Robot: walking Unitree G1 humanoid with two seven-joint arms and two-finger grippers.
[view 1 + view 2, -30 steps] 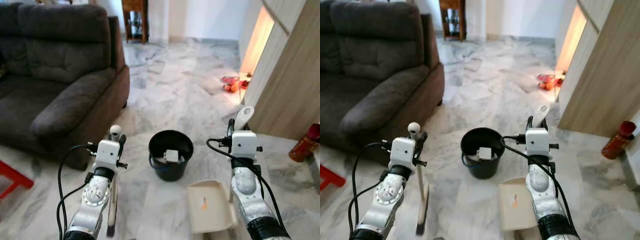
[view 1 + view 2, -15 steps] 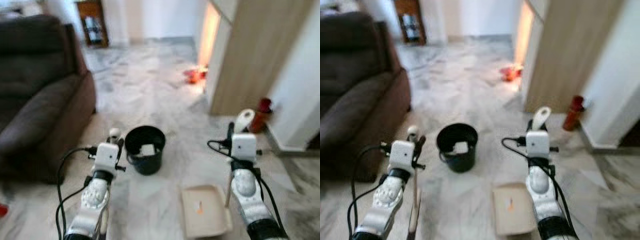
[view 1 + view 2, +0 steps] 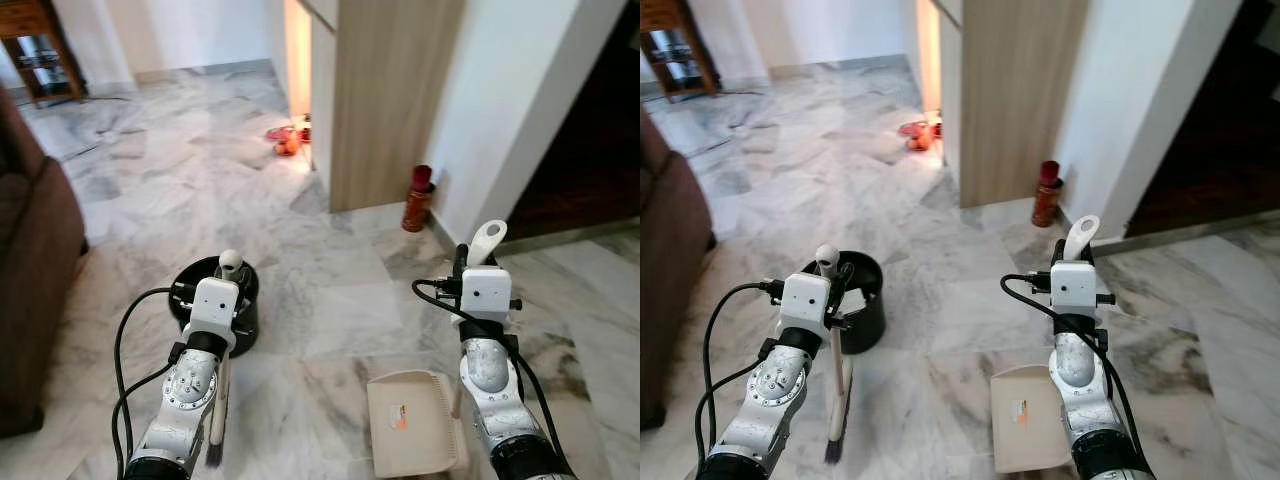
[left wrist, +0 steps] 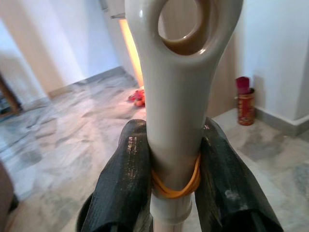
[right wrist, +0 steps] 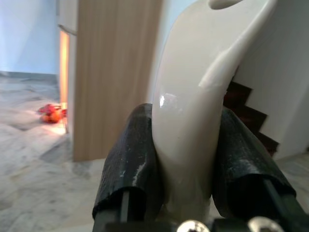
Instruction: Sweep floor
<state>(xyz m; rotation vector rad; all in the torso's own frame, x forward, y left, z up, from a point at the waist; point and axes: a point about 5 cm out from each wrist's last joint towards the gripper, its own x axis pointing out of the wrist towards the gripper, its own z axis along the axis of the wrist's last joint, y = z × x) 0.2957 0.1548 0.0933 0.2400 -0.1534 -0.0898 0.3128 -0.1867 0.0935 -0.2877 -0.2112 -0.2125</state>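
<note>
My left gripper is shut on the cream broom handle, just above an orange rubber band. The broom hangs upright with its dark bristles near the marble floor. My right gripper is shut on the white dustpan handle. The cream dustpan lies flat on the floor below it, with a small orange sticker on it. A black bucket stands just behind the left gripper, partly hidden by it.
A dark brown sofa fills the left edge. Ahead to the right stands a wooden cabinet, with a red canister at its foot by the white wall. Red-orange items lie on the floor farther off. A dark doorway opens at right.
The camera has swung to the right: sofa and bucket slid left in view, and the white wall and dark doorway appeared. Both grippers keep their hold on broom and dustpan.
</note>
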